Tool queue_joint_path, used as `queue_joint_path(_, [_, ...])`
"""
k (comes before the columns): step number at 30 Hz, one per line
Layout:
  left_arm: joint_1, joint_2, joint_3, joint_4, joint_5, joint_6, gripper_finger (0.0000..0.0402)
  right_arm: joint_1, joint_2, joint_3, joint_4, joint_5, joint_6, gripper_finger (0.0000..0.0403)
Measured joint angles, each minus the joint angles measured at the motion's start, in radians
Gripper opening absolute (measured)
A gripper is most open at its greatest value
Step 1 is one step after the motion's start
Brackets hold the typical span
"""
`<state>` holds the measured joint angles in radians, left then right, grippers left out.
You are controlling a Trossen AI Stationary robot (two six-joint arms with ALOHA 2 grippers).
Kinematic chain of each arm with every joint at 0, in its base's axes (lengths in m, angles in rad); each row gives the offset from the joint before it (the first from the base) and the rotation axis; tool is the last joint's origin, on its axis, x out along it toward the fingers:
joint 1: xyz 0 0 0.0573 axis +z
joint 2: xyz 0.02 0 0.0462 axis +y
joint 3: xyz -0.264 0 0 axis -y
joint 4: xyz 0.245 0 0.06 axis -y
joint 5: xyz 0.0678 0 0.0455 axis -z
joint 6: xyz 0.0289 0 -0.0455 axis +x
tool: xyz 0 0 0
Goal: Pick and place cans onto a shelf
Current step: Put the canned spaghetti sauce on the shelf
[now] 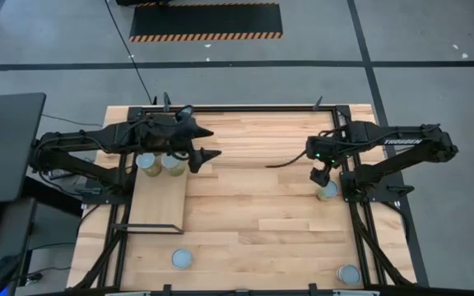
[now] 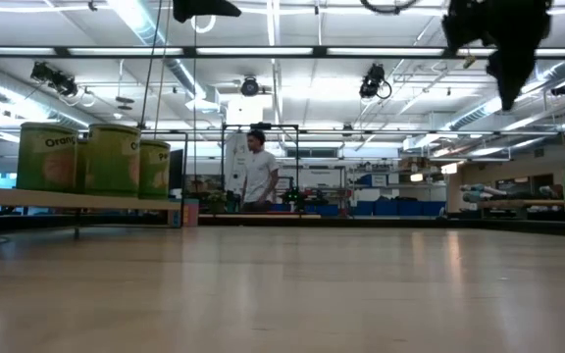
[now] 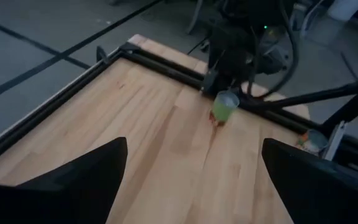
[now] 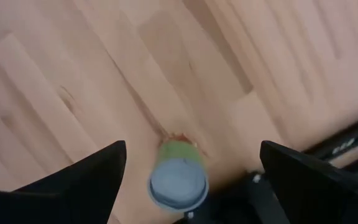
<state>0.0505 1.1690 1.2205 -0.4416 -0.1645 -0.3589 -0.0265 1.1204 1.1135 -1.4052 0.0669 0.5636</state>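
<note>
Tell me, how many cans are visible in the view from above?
5: two on the shelf at its far end, one below the right gripper, two near the table's front edge. Arms may hide others.

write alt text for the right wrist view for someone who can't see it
Looking down past the right arm's open tool, a single can with a silver-grey top and green side stands upright on the plank wooden tabletop, between the two dark fingers and not touched by them. A black frame rail crosses one corner.
</note>
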Motion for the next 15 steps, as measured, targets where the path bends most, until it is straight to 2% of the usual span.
queue_joint_path(7, [-0.043, 0.003, 0.000, -0.008, -0.043, -0.026, 0.0380, -0.036, -0.077, -0.199, 0.047, -0.075, 0.226, 0.0378])
queue_joint_path(11, [-0.042, 0.003, 0.000, -0.013, -0.045, -0.015, 0.0380, -0.033, -0.071, -0.275, 0.120, -0.114, 0.381, 0.0378])
queue_joint_path(15, [-0.042, 0.003, 0.000, -0.018, -0.046, 0.008, 0.0380, -0.033, -0.033, -0.325, 0.108, -0.117, 0.498, 0.0374])
